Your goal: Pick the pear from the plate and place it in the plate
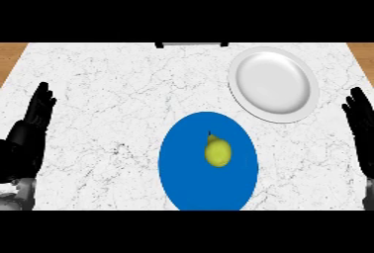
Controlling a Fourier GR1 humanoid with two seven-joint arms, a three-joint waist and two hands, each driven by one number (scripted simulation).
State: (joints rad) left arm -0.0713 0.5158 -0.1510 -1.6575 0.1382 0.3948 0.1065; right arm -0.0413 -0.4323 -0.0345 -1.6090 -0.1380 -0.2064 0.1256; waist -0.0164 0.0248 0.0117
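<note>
Not started: pear [217, 153] lies on blue plate [182, 178], lower centre; white plate [252, 96], upper right, bare. Left hand [35, 111] and right hand [361, 118] open, holding nothing.

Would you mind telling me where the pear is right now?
In the head view, the pear lies on the blue plate, slightly right of its centre, nearer than the white plate.

Only 1 view, from the robot's head. It looks steeply down at the white bench [110, 99], from above its near edge, seeing nearly the whole top.
</note>
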